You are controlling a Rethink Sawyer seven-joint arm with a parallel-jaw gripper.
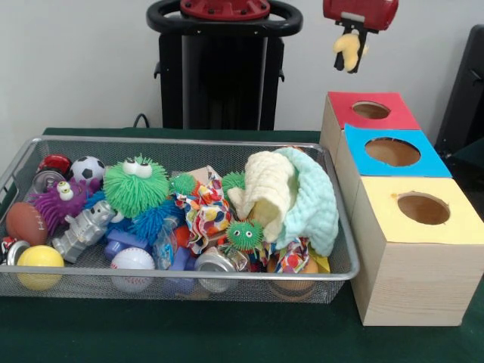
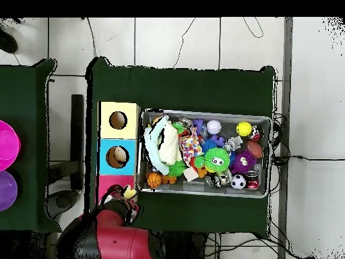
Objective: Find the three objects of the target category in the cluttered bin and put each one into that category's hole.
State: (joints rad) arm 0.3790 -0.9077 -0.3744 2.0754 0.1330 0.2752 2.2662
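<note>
yellow-topped box sits closest, then the blue one, then the red-topped box with the hole. gripper hangs just above that hole, clamped on a floppy yellow toy, bin off beside.

Front camera: low, close, across the table, facing the pedestal. Overhead camera: high, straight down, robot base at bottom. Both share bin and boxes.
</note>
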